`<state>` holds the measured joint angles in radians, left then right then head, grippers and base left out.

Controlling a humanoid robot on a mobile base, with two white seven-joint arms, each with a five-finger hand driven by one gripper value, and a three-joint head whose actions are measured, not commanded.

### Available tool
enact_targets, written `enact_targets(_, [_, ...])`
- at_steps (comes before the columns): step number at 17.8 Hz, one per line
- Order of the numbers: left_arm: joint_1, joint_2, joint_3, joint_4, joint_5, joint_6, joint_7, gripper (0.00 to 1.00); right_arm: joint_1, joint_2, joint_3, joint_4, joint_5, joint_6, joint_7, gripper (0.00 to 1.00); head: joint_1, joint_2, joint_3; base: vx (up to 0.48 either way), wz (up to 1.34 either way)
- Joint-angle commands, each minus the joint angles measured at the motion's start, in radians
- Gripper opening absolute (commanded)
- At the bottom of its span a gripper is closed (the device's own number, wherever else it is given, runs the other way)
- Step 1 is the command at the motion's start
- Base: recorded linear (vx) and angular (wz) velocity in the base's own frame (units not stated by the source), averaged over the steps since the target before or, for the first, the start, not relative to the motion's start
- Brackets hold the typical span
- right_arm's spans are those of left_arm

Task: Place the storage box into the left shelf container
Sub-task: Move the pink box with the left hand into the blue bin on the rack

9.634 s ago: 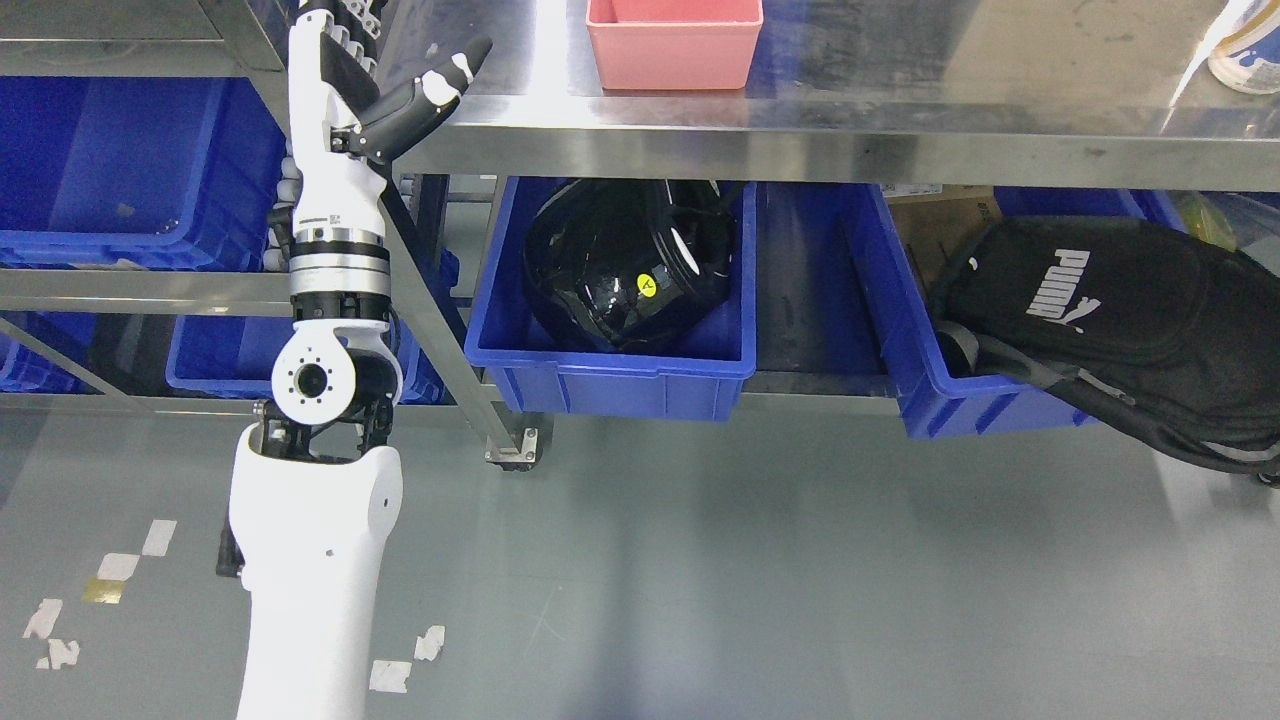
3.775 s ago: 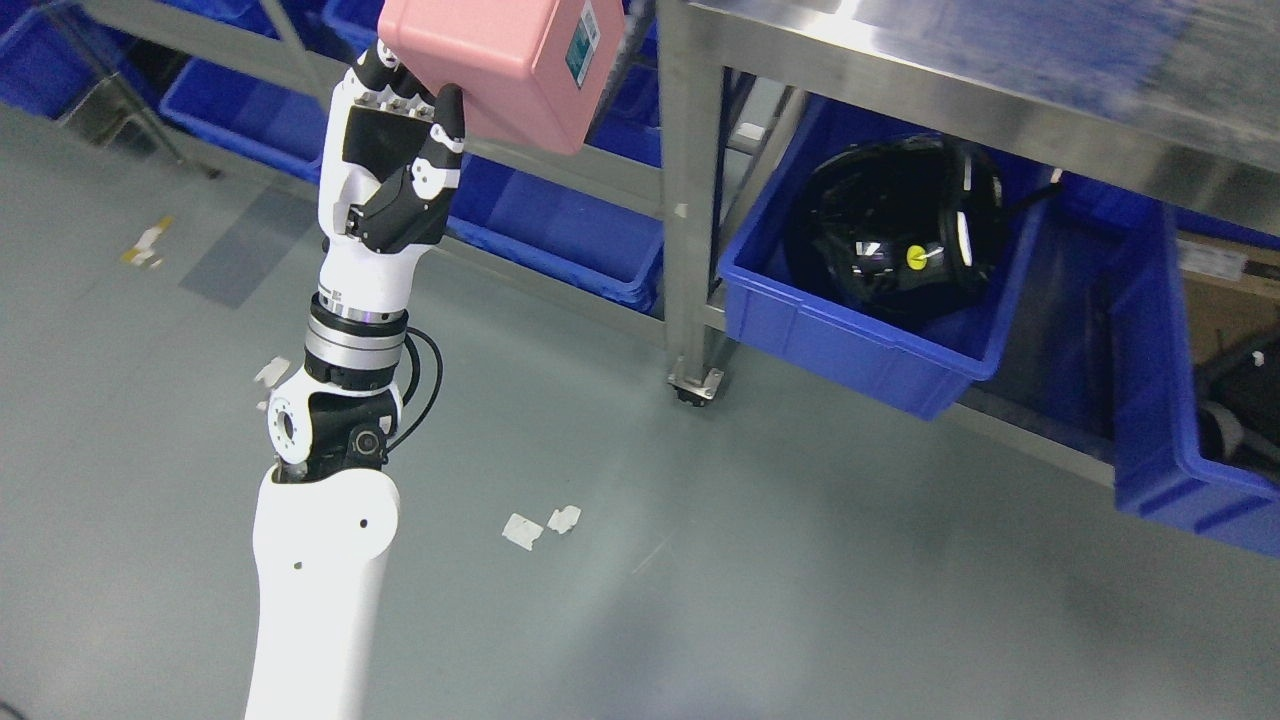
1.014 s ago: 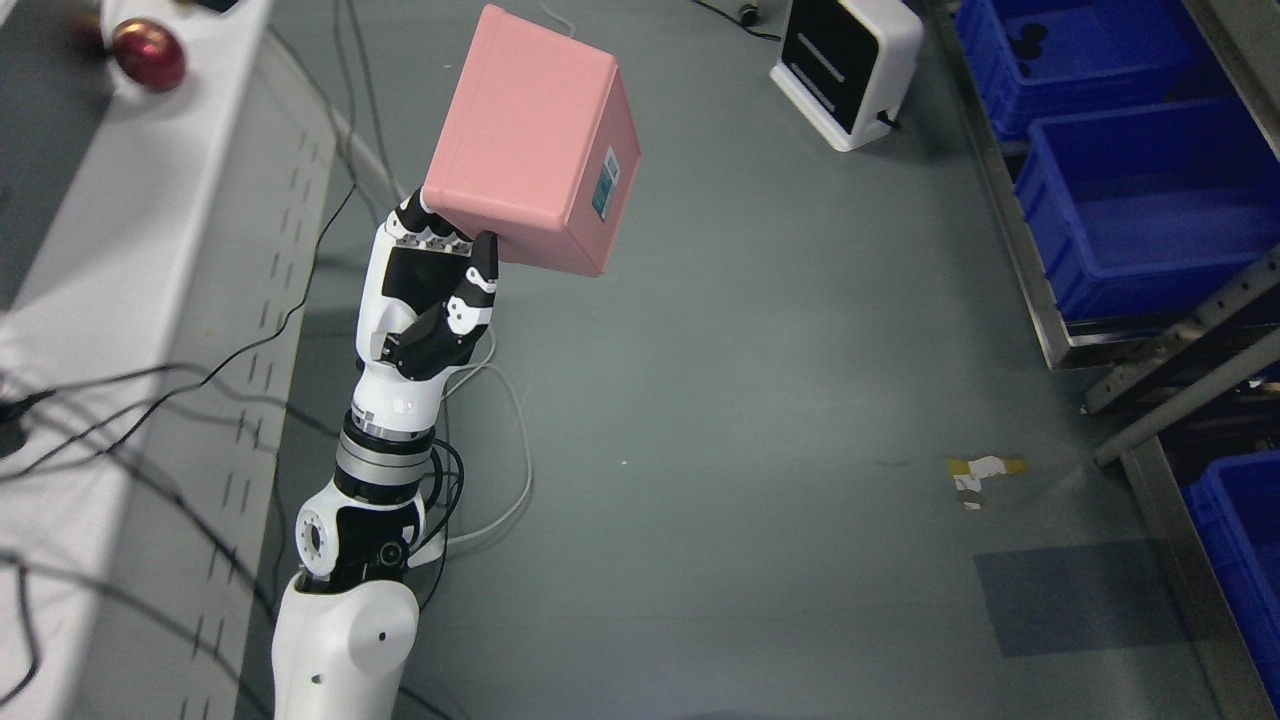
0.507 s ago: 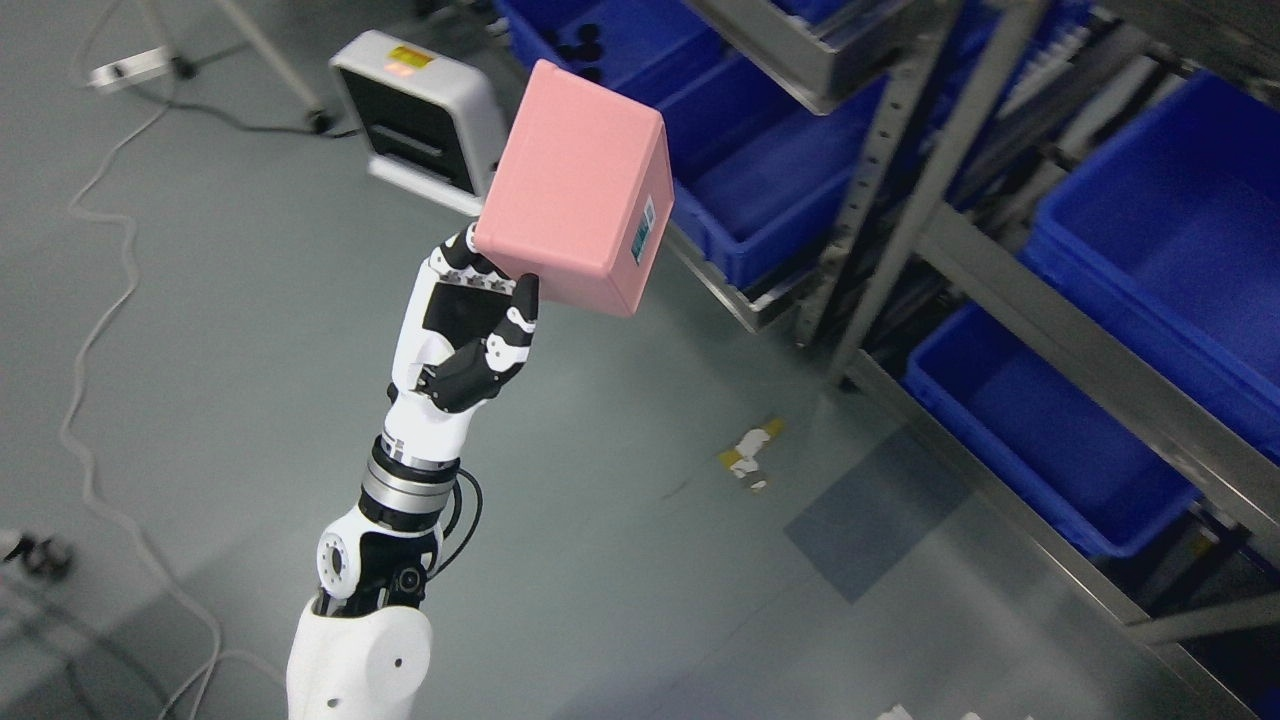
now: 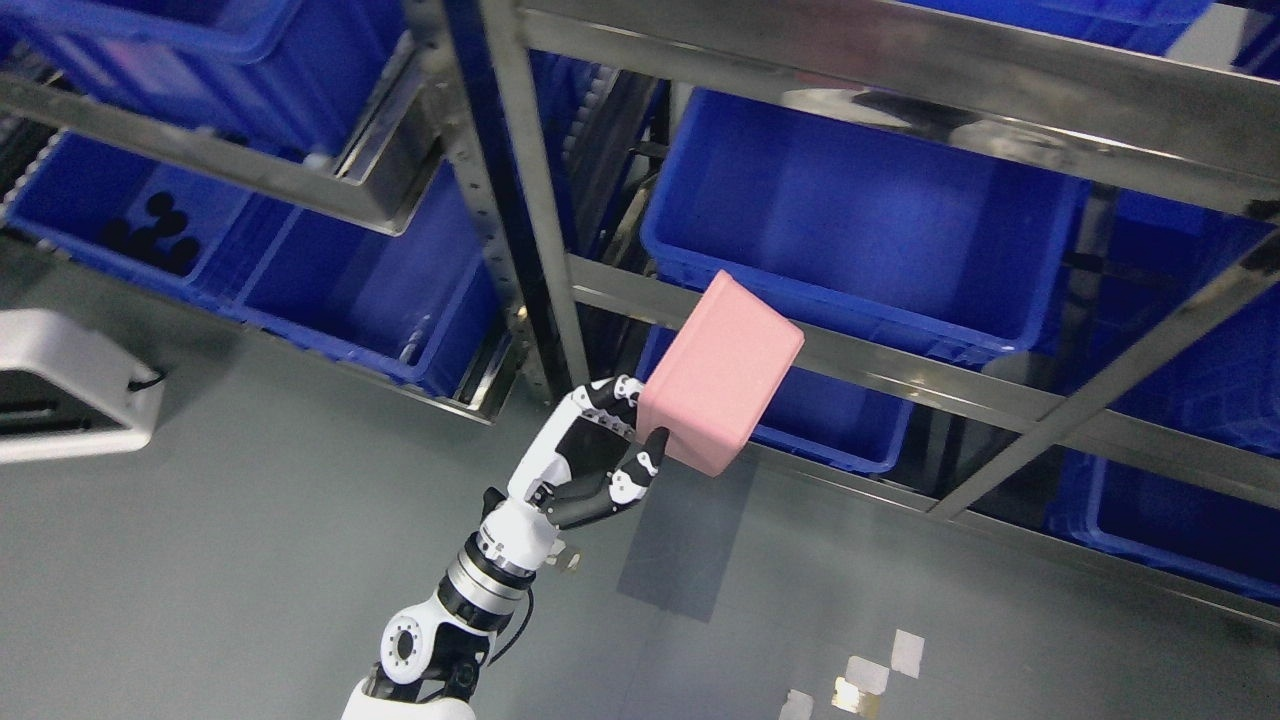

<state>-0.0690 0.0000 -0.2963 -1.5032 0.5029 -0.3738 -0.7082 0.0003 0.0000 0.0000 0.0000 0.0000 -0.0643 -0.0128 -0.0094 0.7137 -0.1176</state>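
gripping pink storage box (image 5: 722, 373), left hand (image 5: 590, 462) holds it tilted before blue shelf container (image 5: 860, 215).

- A steel shelf rack (image 5: 540, 230) stands on the grey floor (image 5: 220, 520).
- Its levels carry blue bins: a large one (image 5: 860, 220) at centre, another (image 5: 370, 290) lower left.
- A far-left bin (image 5: 90, 200) holds small dark items.
- Tape scraps (image 5: 860, 675) and a white device (image 5: 60, 385) lie on the floor.
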Motion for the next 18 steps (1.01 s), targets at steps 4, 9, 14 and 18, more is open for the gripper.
enact_targets(4, [-0.207,0.017,0.113,0.338,-0.081,0.048,0.015,0.02,-0.008,-0.017,-0.003,-0.017,-0.002,0.000,0.001,1.00,0.0000,0.000,0.000,0.201,-0.60])
enact_targets(9, [-0.417,0.017,0.169,0.576,-0.080,0.064,0.038,0.02,-0.008,-0.017,-0.003,-0.017,-0.002,0.000,0.001,1.00,0.0000,0.000,0.000,0.130,-0.29])
enact_targets(14, [-0.641,0.017,0.152,0.872,-0.089,0.165,0.047,0.03,-0.008,-0.017,-0.003,-0.017,-0.002,0.000,0.001,1.00,0.0000,0.000,0.000,0.057,-0.12])
enact_targets(18, [-0.736,0.017,0.106,1.043,-0.096,0.194,0.103,0.03,-0.008,-0.017,-0.003,-0.017,-0.002,0.000,0.001,1.00,0.0000,0.000,0.000,0.008,-0.01])
